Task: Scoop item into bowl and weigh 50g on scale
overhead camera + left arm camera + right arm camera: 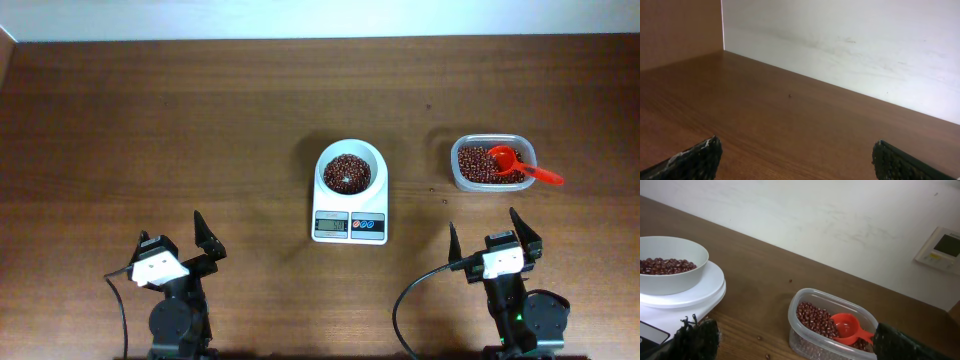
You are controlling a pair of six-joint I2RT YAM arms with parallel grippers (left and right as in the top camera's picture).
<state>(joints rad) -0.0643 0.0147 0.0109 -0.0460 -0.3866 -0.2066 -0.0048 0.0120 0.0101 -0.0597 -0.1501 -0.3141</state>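
The white bowl [349, 170] sits on the white scale [349, 226] at the table's middle and holds a pile of dark red-brown beans [347, 172]. The bowl [670, 275] and its beans [665, 266] also show at the left of the right wrist view, on the scale [695, 297]. More beans [478, 164] lie in a clear plastic tub [455, 170] at the right, with a red scoop [520, 165] resting in it. The tub [810, 340] and scoop [847, 329] show in the right wrist view too. My left gripper [180, 232] and right gripper [495, 228] are both open and empty near the front edge.
A few stray beans [760, 338] lie on the wooden table between the scale and the tub. A white wall [850, 45] runs along the table's far edge. A wall panel [940, 247] hangs at the right.
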